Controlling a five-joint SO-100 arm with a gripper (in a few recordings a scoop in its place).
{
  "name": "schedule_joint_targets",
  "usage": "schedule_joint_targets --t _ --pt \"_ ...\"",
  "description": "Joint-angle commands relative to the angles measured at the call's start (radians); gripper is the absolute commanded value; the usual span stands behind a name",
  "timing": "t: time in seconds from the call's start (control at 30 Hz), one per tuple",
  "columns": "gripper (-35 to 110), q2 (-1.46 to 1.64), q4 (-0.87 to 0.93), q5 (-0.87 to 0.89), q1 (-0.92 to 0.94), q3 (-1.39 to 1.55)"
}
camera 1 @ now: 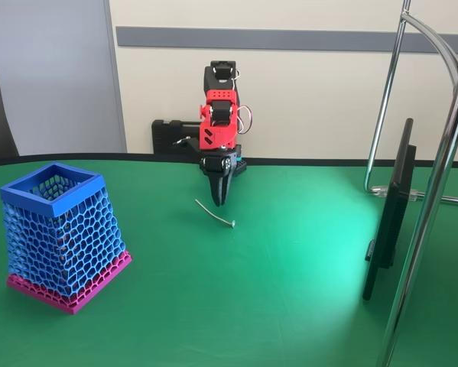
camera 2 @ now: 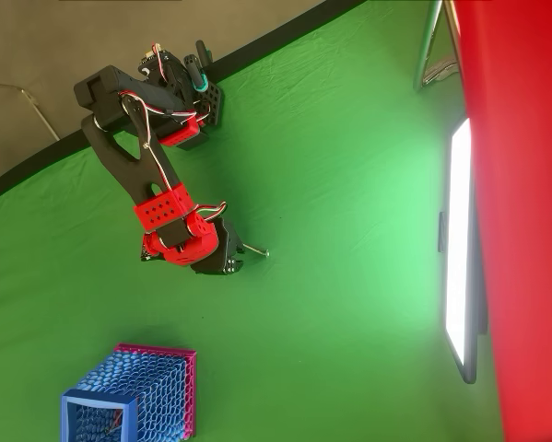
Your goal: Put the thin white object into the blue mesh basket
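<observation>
Fixed view: the blue mesh basket (camera 1: 60,233) stands upright at the left of the green table (camera 1: 274,283), its honeycomb walls tapering up from a magenta base to a solid blue square rim; what lies inside cannot be made out. A dark flat screen (camera 1: 393,210) stands edge-on at the right beside chrome tubes (camera 1: 435,191), well apart from the basket. The thin white object (camera 1: 215,214), a slightly curved pale strand with a small knob at its right end, lies on the cloth just below the red-and-black arm's gripper (camera 1: 219,200), which points down over its upper end with the jaws close together; whether they touch the strand cannot be told, and in the overhead view the strand (camera 2: 254,250) pokes out from under the gripper (camera 2: 228,260).
</observation>
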Motion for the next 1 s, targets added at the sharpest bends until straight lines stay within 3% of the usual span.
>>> schedule_joint_targets --t 0.0,0.97 --pt "15 -0.017 0.015 0.014 -0.009 -0.049" --pt "14 -0.265 0.071 0.055 -0.06 -0.207"
